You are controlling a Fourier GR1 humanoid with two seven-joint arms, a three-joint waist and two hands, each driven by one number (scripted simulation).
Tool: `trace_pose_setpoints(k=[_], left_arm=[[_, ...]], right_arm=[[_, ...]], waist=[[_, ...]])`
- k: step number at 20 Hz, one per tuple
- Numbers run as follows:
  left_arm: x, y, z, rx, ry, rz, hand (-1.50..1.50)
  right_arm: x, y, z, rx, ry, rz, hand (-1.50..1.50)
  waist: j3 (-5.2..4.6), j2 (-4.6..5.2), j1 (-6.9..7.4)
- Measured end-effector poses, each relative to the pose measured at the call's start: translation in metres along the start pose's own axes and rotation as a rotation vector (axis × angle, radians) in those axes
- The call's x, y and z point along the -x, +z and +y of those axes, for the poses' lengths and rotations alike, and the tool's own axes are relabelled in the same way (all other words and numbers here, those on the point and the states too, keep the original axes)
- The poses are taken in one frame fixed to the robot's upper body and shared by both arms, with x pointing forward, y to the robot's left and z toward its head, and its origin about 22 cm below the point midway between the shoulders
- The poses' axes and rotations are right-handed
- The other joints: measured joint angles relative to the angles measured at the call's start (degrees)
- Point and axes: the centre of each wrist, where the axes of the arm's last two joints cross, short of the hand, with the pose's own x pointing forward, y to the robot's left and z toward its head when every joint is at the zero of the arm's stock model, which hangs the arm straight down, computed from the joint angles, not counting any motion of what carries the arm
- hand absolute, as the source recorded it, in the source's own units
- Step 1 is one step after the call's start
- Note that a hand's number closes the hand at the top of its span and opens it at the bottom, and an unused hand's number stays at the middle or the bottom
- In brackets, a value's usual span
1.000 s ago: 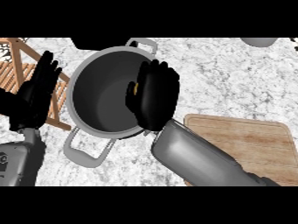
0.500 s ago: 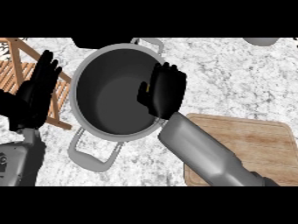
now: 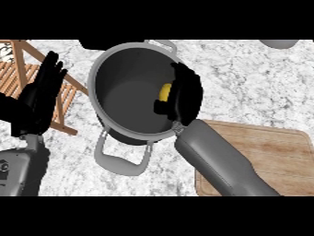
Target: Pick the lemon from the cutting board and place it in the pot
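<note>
Since half a second ago the right hand (image 3: pixel 183 97) has drawn back slightly toward the pot's right rim, and more of the yellow lemon (image 3: pixel 165 91) now shows at its inner edge than before. From the head view the lemon sits inside the pot's rim line, against the right-hand part of the dark interior, tucked against the palm side of the right hand; the fingers curl partly round it, so the hand holds the lemon. Whether the lemon touches the pot's floor cannot be told. The right forearm (image 3: pixel 217 161) runs from the pot's near-right rim down toward the lower edge, crossing the left part of the wooden cutting board (image 3: pixel 282 156), which lies to the right of the pot and nearer the robot, with nothing else on it. The pot's near handle (image 3: pixel 122 161) points toward the robot, and a second handle shows at the far rim. Left of the pot, the left hand (image 3: pixel 40 99) rests open with fingers straight and pointing up, over a slatted wooden chair (image 3: pixel 9 69) that stands just beside the pot's left wall. Pot and board rest on the speckled marble counter (image 3: pixel 254 83).
</note>
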Motion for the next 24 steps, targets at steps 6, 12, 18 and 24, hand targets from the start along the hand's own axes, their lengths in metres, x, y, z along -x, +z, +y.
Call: trace_pose_setpoints(k=[6,12,18,24], left_arm=[[0.000,-0.001,0.001,-0.008,-0.004,-0.001,0.00],[0.003,0.005,0.015,-0.037,0.001,0.017,0.00],[0.013,0.014,0.030,-0.078,-0.006,0.025,0.00],[0.009,0.022,0.033,-0.095,-0.011,0.028,0.00]], right_arm=[[-0.003,0.005,-0.002,0.075,-0.284,0.008,-1.50],[0.000,0.019,-0.002,0.123,-0.477,0.030,-1.50],[0.016,0.044,-0.005,0.131,-0.576,0.038,-1.50],[0.038,0.068,-0.028,0.121,-0.661,0.059,-1.50]], waist=[[0.05,-0.05,-0.29],[-0.03,-0.73,-2.25],[-0.12,-1.35,-4.56],[-0.09,-1.30,-5.33]])
